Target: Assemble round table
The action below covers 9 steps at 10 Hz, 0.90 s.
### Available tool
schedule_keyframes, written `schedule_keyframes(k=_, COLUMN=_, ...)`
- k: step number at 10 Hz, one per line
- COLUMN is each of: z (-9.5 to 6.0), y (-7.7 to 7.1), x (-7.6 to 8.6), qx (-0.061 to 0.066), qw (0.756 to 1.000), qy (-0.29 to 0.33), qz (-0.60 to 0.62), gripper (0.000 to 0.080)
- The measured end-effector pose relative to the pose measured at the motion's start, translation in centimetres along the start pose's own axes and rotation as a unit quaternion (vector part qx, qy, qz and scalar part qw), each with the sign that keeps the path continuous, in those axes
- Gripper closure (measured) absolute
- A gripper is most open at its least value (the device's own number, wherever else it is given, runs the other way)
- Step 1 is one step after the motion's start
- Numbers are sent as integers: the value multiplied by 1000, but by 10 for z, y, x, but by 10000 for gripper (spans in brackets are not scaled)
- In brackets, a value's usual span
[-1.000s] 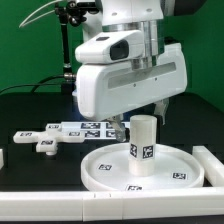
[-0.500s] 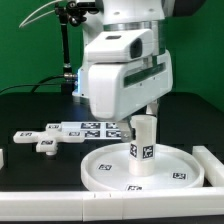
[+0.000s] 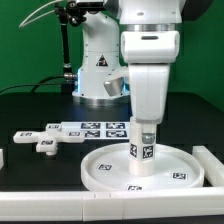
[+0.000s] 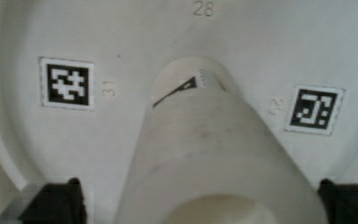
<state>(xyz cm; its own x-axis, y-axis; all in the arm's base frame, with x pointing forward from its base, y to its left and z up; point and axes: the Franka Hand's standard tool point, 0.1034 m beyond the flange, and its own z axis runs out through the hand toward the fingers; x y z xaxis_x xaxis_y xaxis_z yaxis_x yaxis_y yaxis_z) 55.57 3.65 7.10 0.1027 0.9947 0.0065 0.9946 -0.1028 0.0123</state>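
The round disc point(image 3: 100, 172) lies flat at the front of the table. The short thick cylinder leg point(image 3: 142, 155) stands upright at its centre. My gripper point(image 3: 147, 127) points straight down over the leg's top. In the wrist view the leg point(image 4: 211, 150) runs between my two dark fingertips point(image 4: 59, 203), with a clear gap only on the left side. The gripper point(image 4: 202, 205) is open around the leg. The disc's floor point(image 4: 34, 150) with two square tags shows round the leg. The cross-shaped piece point(image 3: 45, 142) lies on the table at the exterior view's left.
The marker board point(image 3: 95, 128) lies behind the disc. White rail blocks stand at the exterior view's right point(image 3: 210, 160) and along the front edge point(image 3: 60, 195). The arm's base point(image 3: 100, 70) stands at the back.
The hand has turned about its vertical axis over the leg, from its broad side facing the camera to its narrow side. The leg and disc have stayed in place.
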Motion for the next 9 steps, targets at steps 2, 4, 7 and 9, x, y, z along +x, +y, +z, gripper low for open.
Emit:
schedule_keyframes(k=2, z=0, y=1, x=3, qx=-4, qw=999, qy=-9, qz=-52, gripper=150)
schedule_keyframes(k=4, z=-1, y=2, x=6, qx=-11, qw=993, qy=-16, qz=-116, gripper=150)
schedule_keyframes(k=7, z=1, y=2, x=-3, qx=-7, qw=976, qy=-26, qz=-215, gripper=150)
schedule_keyframes(k=9, z=1, y=3, x=-8, qx=-5, qw=962, qy=-33, qz=-273, gripper=150)
